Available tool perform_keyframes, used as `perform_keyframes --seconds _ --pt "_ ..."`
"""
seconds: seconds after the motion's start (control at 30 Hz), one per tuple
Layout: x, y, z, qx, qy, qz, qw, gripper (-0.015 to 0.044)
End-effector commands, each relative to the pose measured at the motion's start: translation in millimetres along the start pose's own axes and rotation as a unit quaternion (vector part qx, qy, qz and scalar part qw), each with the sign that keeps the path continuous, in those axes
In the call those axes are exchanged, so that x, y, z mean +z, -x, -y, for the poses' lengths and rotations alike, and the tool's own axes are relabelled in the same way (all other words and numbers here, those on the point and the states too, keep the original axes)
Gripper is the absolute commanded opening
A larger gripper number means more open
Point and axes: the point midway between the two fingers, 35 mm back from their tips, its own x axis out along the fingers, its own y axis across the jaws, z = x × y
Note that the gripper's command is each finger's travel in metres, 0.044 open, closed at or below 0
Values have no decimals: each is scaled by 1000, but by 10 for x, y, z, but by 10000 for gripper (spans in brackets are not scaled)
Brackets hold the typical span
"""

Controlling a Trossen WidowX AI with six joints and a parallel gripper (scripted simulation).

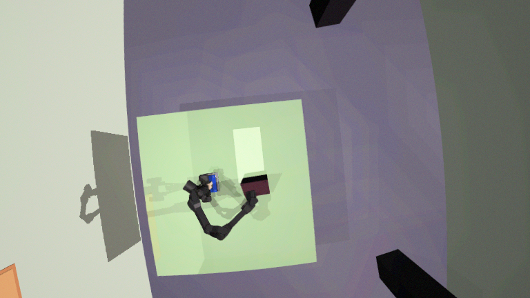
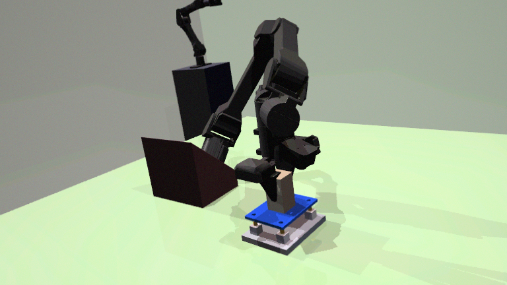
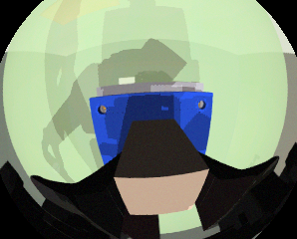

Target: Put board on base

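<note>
Since the square handle point(image 1: 210, 185) point(image 2: 286, 196) point(image 3: 160, 194) is pinched between its fingers, the pincer point(image 1: 209, 186) point(image 2: 280, 188) point(image 3: 155, 150) is stopped partway open – gripped on the handle, basically, with nothing let go. Right under it, the blue board point(image 1: 213, 187) point(image 2: 261, 215) point(image 3: 193, 131) is held handle side up over the grey base point(image 1: 218, 187) point(image 2: 306, 237) point(image 3: 134, 89), pretty much lined up with it. It isn't seated flat, though: in the exterior view a gap can be seen between the board and the posts point(image 2: 282, 237), and gold pins point(image 2: 282, 231) are visible in that gap. Whether the pin tips are actually inside the corner holes point(image 2: 280, 221) point(image 3: 103, 109) can't be told for sure.

Further out, the base is supported by the pale green table point(image 1: 273, 236) point(image 2: 74, 241) point(image 3: 238, 75). The black arm point(image 1: 235, 222) point(image 2: 243, 86) is bent up and over in the exterior view – and near its foot a dark red block point(image 1: 257, 186) point(image 2: 171, 171) can be seen on the table too.
</note>
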Motion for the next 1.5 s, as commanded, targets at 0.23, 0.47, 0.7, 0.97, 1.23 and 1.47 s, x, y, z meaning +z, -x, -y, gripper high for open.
perform_keyframes --seconds 0.23,0.47,0.7,0.97,1.23,1.47 --pt "12 -62 -2 0 -4 2 1000 0" --pt "7 -71 -2 0 -2 0 1000 79" --pt "7 -71 -2 0 -2 0 1000 263" --pt "9 0 0 0 -2 0 1000 440" --pt "-1 326 -2 0 -2 0 1000 440" --pt "-28 761 -17 1 -5 0 1000 440"
